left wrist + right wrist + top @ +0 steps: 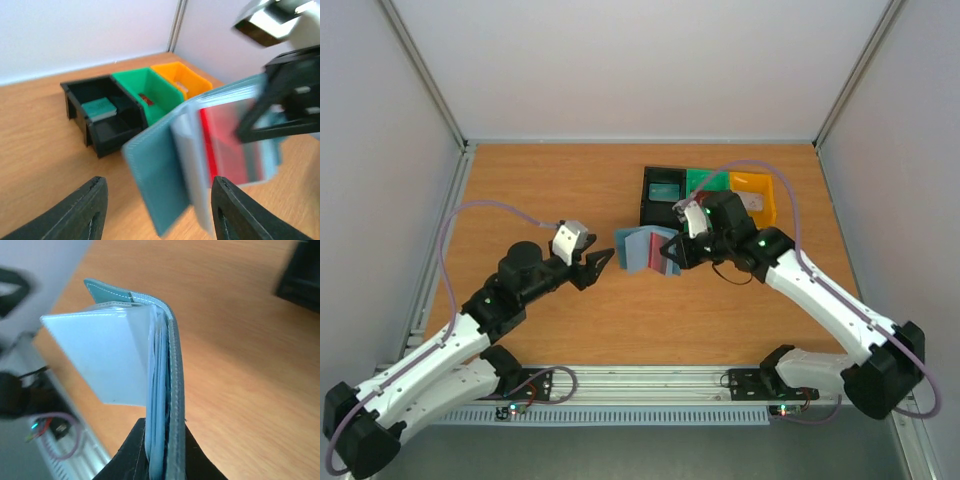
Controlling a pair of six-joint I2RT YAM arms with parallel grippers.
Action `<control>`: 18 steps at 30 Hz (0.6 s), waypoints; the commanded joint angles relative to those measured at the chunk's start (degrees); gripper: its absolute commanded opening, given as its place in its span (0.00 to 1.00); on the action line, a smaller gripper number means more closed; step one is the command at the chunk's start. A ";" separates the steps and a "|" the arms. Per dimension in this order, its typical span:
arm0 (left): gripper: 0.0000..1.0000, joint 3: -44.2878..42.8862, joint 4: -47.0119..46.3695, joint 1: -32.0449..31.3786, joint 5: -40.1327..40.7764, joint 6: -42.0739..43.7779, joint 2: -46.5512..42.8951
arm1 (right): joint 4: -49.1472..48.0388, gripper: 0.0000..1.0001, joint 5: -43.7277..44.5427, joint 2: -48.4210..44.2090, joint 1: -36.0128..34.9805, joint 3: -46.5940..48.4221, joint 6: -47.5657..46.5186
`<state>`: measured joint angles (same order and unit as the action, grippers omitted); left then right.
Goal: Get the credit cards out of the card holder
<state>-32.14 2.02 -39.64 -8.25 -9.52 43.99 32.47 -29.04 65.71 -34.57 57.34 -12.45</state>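
Observation:
The blue-grey card holder [638, 248] is open like a book, held up above the wooden table. My right gripper [674, 254] is shut on its right-hand side. In the right wrist view the holder's stitched edge [173, 385] is clamped between the black fingers [131, 457], and a pale clear flap [100, 360] fans out to the left. A red credit card [226, 145] shows in an inner pocket; it also shows in the top view [660, 252]. My left gripper [606, 262] is open and empty, just left of the holder, with its fingers [90, 210] apart and the holder's cover [160, 175] still beyond their tips.
Three small bins stand in a row just behind the holder: black [663, 195] with a teal item inside, green [705, 182] and yellow [753, 196]. They also show in the left wrist view: black [100, 125], green [160, 95], yellow [187, 79]. White walls enclose the table.

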 commanded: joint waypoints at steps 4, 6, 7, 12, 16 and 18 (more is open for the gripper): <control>0.49 -0.89 -13.61 0.32 -22.45 4.70 -2.32 | 8.88 0.01 22.05 6.38 -3.83 7.27 8.15; 0.46 -0.97 -15.27 -1.05 -31.69 0.16 -0.96 | 6.96 0.01 20.51 6.56 -6.16 8.15 7.15; 0.45 -0.98 -15.36 -2.03 -32.75 -1.85 0.06 | 6.77 0.01 19.98 6.79 -7.38 8.93 6.51; 0.33 0.44 -16.14 -3.00 -26.62 -8.56 3.76 | 0.76 0.01 6.80 4.56 -9.62 8.19 0.63; 0.34 1.15 -14.46 -2.94 -24.97 -10.47 3.34 | -2.01 0.01 -0.65 2.27 -9.58 5.89 -2.19; 0.33 1.46 -12.49 -2.84 -22.82 -10.65 2.42 | -1.80 0.01 -3.87 1.86 -9.64 5.85 -3.45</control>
<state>-31.64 -9.47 -42.48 -32.99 -17.65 47.90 34.13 -23.51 69.49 -43.97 63.64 -11.70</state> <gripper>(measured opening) 0.341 0.074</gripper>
